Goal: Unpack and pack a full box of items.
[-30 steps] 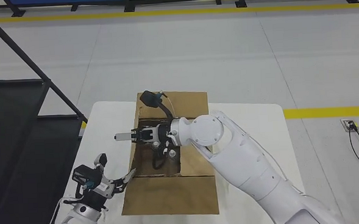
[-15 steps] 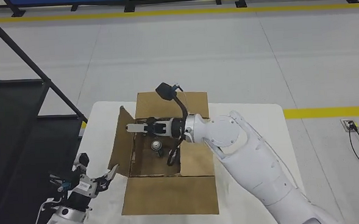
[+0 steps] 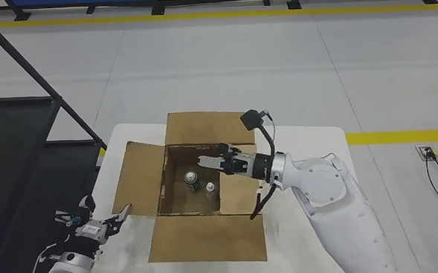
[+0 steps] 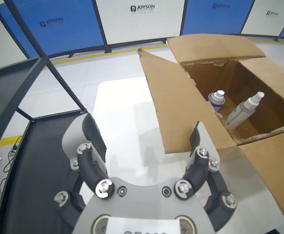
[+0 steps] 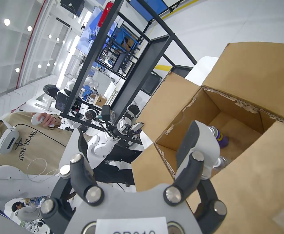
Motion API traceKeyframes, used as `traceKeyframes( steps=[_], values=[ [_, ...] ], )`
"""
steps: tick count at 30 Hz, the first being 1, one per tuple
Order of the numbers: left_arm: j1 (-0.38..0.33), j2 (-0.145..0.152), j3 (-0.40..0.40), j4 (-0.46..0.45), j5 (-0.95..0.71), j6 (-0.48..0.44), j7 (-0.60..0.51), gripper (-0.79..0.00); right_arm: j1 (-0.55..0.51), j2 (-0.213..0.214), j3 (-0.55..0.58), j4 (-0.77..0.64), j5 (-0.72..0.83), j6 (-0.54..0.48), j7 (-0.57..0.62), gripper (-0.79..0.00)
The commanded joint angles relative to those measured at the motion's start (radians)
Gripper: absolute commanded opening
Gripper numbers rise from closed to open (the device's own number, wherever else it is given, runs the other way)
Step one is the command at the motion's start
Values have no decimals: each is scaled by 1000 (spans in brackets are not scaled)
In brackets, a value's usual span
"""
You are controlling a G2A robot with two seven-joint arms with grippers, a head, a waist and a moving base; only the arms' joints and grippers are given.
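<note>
A cardboard box [image 3: 207, 127] stands in the middle of the white table [image 3: 309, 154] with all flaps folded outward. Inside stand a spray can [image 3: 192, 179] with a white nozzle and a clear spray bottle [image 3: 210, 187]. My right gripper [image 3: 211, 165] hovers open over the box's right side, fingers pointing toward the can. In the right wrist view the right gripper [image 5: 137, 141] is open and holds nothing, with the purple spray can [image 5: 216, 135] beyond it. My left gripper [image 3: 102, 215] is open near the table's front left corner, apart from the left flap [image 4: 177, 99]. The left wrist view shows the spray can [image 4: 216, 98] and spray bottle [image 4: 244, 109].
A black metal rack [image 3: 19, 162] stands just left of the table, close to my left arm. The box's front flap [image 3: 206, 238] sticks outward above the table. Bare tabletop runs along the right side of the box.
The box's left flap has swung up and out and now lies open to the left. My right gripper has drawn back to the right. My left gripper has shifted left, away from the box.
</note>
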Motion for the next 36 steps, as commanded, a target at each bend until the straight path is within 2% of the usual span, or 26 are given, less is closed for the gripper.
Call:
traceKeyframes(
  steps=[1,14,20,24,30,36],
  values=[
    [-15,-1,18,19,7,0,-21,0,-10,5,11,-1,-2,-6,5,0],
    [-76,-7,101,110,47,-7,-60,0,-19,8,18,2,28,2,33,0],
    [-89,-7,119,123,63,-33,-52,0,-23,9,2,-9,-2,-6,35,0],
    [-94,-8,128,118,72,-36,-48,0,63,10,-102,-19,-195,-5,135,0],
    [-92,-8,130,109,79,-44,-43,0,282,-27,-351,100,-478,77,275,0],
    [-74,-7,117,104,65,-55,-20,0,468,-109,-555,331,-482,102,335,0]
  ],
)
